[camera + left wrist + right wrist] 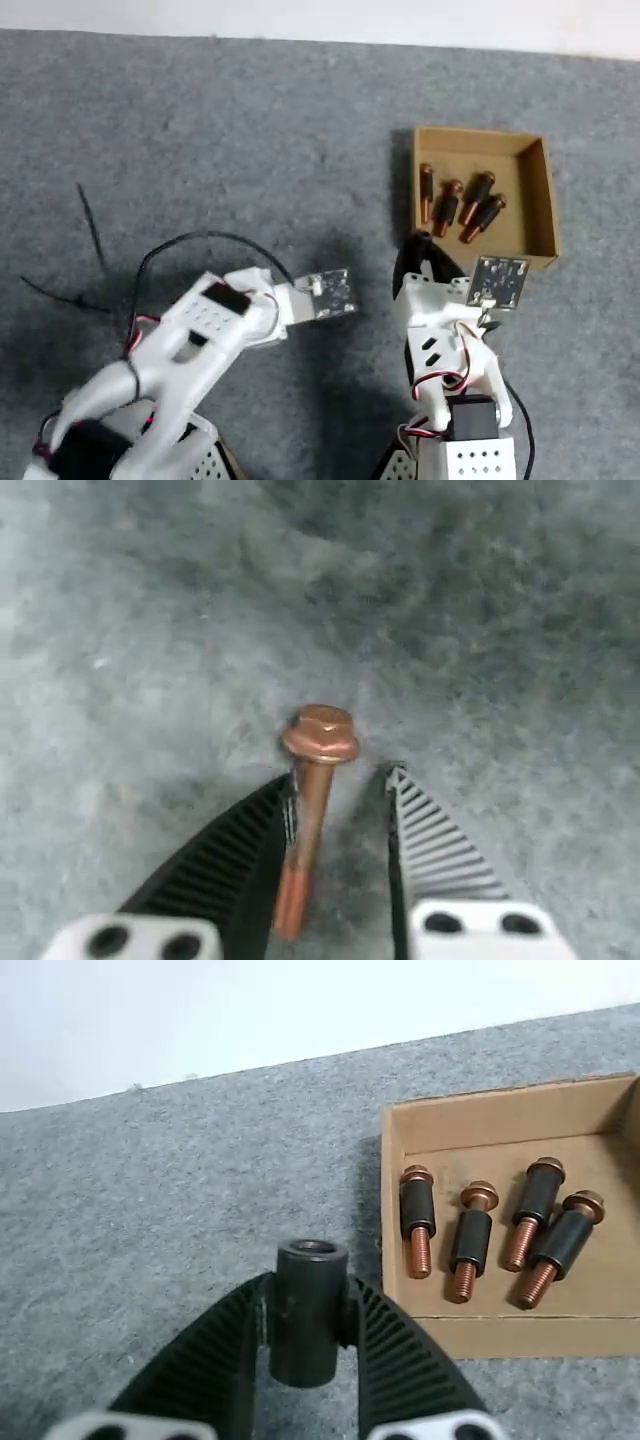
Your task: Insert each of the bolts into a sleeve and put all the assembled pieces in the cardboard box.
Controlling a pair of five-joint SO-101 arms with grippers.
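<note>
The left gripper has its jaws spread around a copper hex-head bolt, which touches one finger. The right gripper pinches a black metal sleeve upright between its jaws, with the brown cardboard box just beyond them.

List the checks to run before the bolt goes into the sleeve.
1. Sleeve clamped in right gripper: ok.
2. Sleeve's bore end free, unblocked: ok.
3. Bolt clamped by left gripper: not ok; it touches one finger, with a gap to the other.
4. Bolt lifted off the carpet: cannot tell.
5. Bolt lined up with the sleeve: not ok; the grippers sit apart.
6. Room in cardboard box: ok; four assembled pieces, bare floor beside them.
</note>
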